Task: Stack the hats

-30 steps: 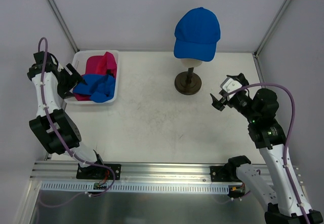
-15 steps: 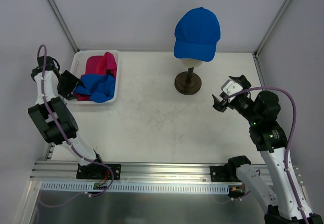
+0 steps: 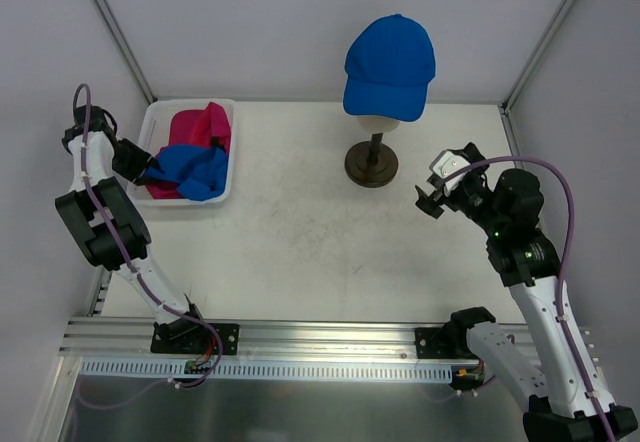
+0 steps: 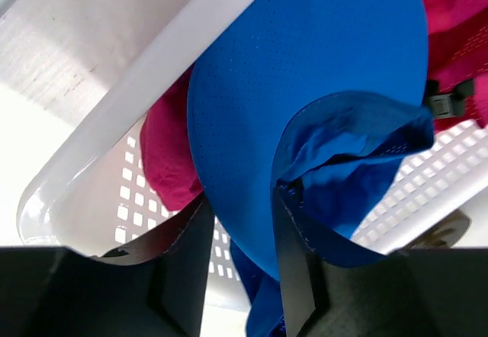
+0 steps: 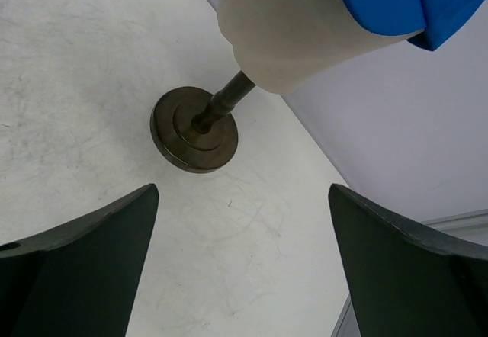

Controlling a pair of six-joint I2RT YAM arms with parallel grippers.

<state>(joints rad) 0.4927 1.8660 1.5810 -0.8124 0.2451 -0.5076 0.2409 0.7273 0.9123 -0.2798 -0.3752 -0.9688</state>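
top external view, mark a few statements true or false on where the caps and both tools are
1. The blue cap sits on the mannequin head. True.
2. The right tool grips a cap. False: it is open and empty, facing the mannequin's stand.
3. The basket holds a second blue cap and a pink cap. True.
4. The left tool hovers over the stand. False: it is at the basket, with its fingers on either side of the second blue cap's brim.
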